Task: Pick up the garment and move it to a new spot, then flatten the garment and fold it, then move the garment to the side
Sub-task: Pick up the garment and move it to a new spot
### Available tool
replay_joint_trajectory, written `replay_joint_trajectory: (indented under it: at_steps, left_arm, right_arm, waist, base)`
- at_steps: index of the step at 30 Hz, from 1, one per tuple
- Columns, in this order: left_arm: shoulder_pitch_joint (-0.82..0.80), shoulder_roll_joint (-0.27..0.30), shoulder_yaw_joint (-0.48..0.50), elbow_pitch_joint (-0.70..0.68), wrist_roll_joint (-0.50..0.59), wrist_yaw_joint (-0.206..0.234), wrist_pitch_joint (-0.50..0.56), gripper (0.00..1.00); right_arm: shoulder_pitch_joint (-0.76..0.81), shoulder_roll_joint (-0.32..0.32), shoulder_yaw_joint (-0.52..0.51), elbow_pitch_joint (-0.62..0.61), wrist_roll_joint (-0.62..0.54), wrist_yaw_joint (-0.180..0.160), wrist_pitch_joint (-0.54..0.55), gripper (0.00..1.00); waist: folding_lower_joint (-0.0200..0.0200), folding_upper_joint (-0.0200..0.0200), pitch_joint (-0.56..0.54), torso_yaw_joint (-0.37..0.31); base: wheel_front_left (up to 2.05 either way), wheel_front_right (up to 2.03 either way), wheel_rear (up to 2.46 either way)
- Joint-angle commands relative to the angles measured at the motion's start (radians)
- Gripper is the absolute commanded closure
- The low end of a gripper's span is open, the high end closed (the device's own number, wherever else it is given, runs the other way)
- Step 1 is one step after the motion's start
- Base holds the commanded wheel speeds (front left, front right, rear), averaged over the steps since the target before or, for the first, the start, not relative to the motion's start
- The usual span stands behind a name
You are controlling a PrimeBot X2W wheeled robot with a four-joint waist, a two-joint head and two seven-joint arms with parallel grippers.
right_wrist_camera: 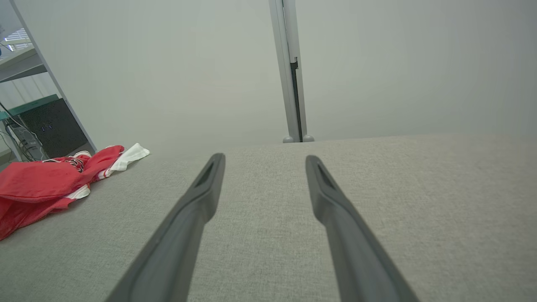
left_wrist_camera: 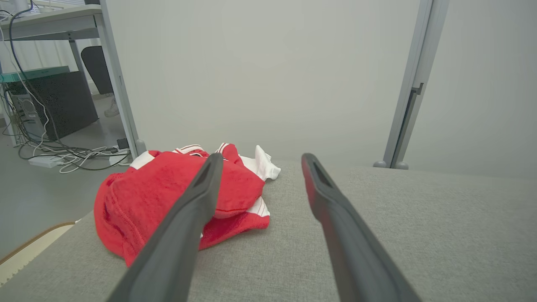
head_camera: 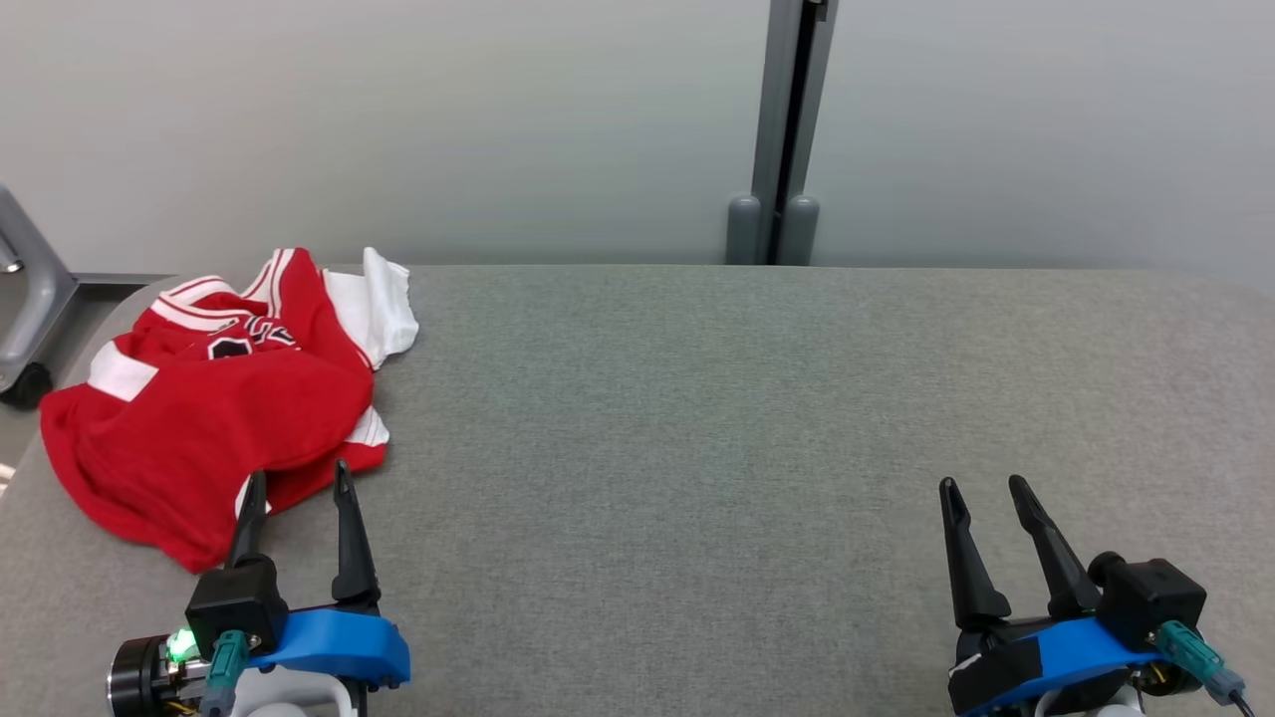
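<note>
A crumpled red garment [head_camera: 214, 408] with white trim and a dark number lies in a heap at the far left of the grey table [head_camera: 757, 418]. My left gripper [head_camera: 297, 483] stands open just in front of the heap's near edge, its fingers apart and holding nothing. In the left wrist view the garment [left_wrist_camera: 163, 197] lies ahead and to the left of the left gripper [left_wrist_camera: 260, 161]. My right gripper [head_camera: 984, 485] is open over bare table at the lower right, far from the cloth. The right wrist view has the garment [right_wrist_camera: 46, 180] at its left edge, and the right gripper [right_wrist_camera: 264, 159] open.
A pale wall with a grey vertical post [head_camera: 782, 129] backs the table. Left of the table stand a metal frame leg [head_camera: 25, 299], a desk, a dark box [left_wrist_camera: 54, 105] and floor cables [left_wrist_camera: 71, 153]. The table's left edge drops off beside the garment.
</note>
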Motion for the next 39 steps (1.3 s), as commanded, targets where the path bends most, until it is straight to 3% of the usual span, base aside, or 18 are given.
replay_joint_trajectory:
  at_steps: [1, 39]
  left_arm:
    - [-0.011, 0.006, 0.004, -0.007, 0.004, 0.005, -0.005, 0.00]
    - [0.002, 0.011, 0.036, -0.085, 0.001, 0.014, -0.004, 0.00]
  right_arm:
    - [-0.003, -0.005, 0.001, -0.001, 0.002, 0.000, -0.004, 0.00]
    - [-0.006, -0.005, -0.008, -0.023, -0.039, 0.000, -0.004, 0.00]
  waist:
    - [0.0000, 0.0000, 0.004, 0.010]
    - [0.0000, 0.0000, 0.051, 0.368]
  base:
    - [0.00, 0.00, 0.00]
    - [0.00, 0.00, 0.00]
